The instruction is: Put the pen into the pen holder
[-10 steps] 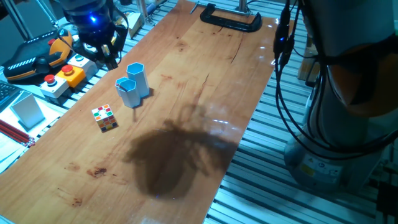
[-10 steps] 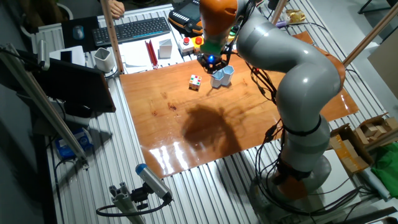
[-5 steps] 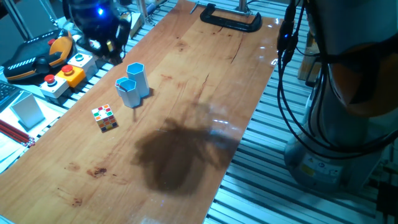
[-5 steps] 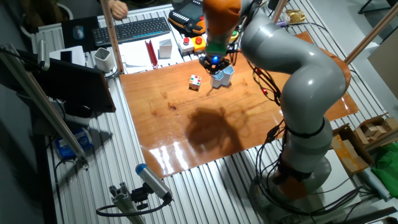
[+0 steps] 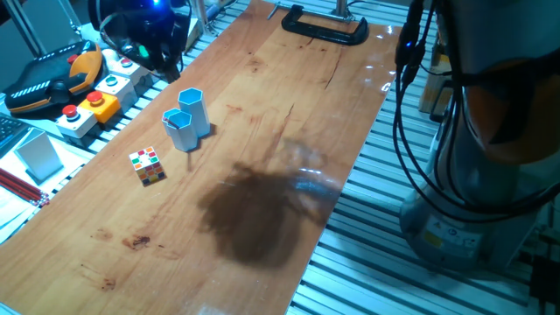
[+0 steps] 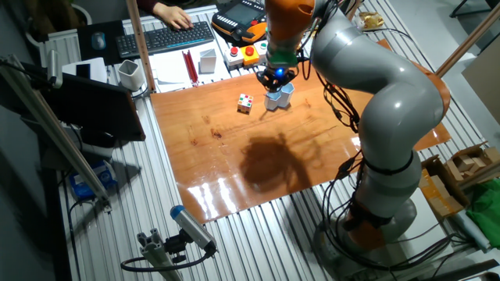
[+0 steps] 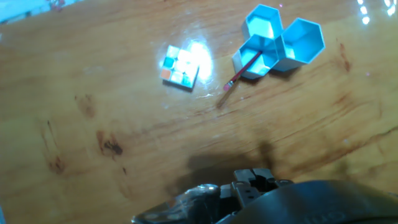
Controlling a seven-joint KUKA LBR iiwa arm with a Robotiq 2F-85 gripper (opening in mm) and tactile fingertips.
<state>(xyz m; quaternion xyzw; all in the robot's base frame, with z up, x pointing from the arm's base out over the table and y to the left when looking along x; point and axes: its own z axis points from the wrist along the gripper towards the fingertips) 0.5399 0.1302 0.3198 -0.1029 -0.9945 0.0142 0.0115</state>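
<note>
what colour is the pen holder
Light blue pen holder, clearest in the hand view.

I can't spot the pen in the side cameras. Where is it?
In the hand view the pen leans in one tube of the pen holder, its outer end poking out toward the puzzle cube.

The pen holder point(image 7: 273, 46) is a cluster of joined light blue hexagonal plastic tubes with pale rims; the hand view shows three open cells, and the fixed views point(image 5: 186, 117) point(image 6: 276, 95) show that the tubes have different heights. It stands upright on the wooden table, just beside the small multicoloured cube point(image 7: 180, 66). The pen point(image 7: 240, 71) is a thin, straight reddish-brown stick with a pale tip. It stands slanted in the cell nearest the cube, leaning over the rim, with its pale tip pointing out towards the cube's side.
</note>
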